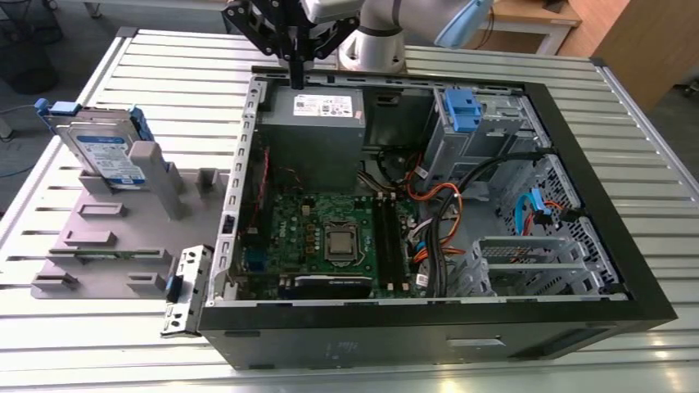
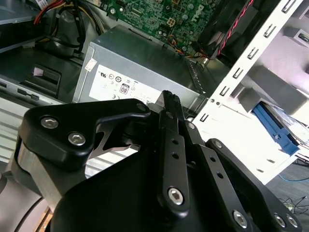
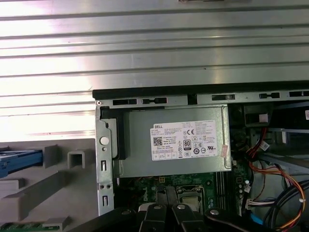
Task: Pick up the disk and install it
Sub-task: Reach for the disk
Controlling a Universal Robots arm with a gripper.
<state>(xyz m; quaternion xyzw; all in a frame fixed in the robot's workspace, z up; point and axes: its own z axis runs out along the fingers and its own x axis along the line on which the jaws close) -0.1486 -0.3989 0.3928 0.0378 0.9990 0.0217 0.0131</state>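
- Gripper [image 1: 295,80]: held over the case's far rim, above the power supply [image 1: 317,110]. Its fingers are pressed together with nothing between them.
- Disk [image 1: 106,151]: stood on edge in a grey rack [image 1: 120,225] at the exterior view's left, outside the case and well apart from the gripper. It is presumably kept upright to be taken from above.
- Case [image 1: 437,327]: laid on its side with the panel off, probably for access from above. Contained are the power supply, motherboard [image 1: 327,237], blue-handled drive cage [image 1: 464,123] and cables [image 1: 431,201].
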